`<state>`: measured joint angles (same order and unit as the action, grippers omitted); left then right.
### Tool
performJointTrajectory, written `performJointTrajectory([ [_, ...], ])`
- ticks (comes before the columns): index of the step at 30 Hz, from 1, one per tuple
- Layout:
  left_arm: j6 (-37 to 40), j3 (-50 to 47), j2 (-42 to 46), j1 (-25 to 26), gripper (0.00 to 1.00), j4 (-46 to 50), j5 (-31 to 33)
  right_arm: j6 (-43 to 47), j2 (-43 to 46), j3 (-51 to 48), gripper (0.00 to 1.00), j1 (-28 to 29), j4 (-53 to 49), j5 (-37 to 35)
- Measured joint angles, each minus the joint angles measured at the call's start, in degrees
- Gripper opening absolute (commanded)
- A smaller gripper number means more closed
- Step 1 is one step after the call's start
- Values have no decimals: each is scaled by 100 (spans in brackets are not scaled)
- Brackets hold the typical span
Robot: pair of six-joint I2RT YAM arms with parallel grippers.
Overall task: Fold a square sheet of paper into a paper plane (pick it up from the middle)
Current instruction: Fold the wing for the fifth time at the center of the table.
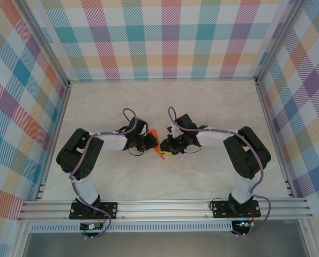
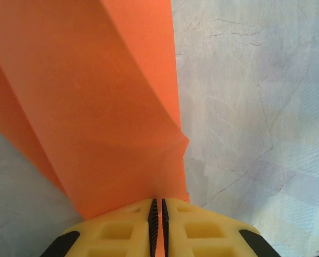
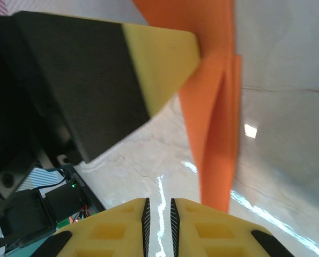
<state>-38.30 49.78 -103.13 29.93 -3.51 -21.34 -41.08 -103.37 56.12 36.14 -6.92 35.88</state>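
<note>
Nearest to me, the left fingers are pinched tight on the lower edge of the orange paper. The paper rises from them clear of the surface, creased into long flaps, with one layer buckling a little just above the pinch. The right fingers sit just beside it, parted only a crack; pale surface shows through the gap and nothing lies between them. The paper's narrow folded end drops past their right tip, though I can't quite tell whether it touches. Further out, bare marbled surface stretches away on either side. I'd say the paper will handle as very light and floppy, holding a crease but crumpling under a hard squeeze, and smooth enough to slide out of a loose pinch. The best hold looks to be on the stacked fold along its middle, where it is stiffest, not on a single loose flap.
</note>
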Motion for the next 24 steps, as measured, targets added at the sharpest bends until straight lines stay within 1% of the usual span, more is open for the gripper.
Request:
performJointTrajectory([
  [4,0,2,0,0,15,9,2,0,-258,203,16,50,79,76],
  [9,0,33,0,0,15,61,42,-2,-577,223,16,101,72,81],
  [24,0,111,-15,7,15,212,105,46,-597,173,14,105,-142,-144],
])
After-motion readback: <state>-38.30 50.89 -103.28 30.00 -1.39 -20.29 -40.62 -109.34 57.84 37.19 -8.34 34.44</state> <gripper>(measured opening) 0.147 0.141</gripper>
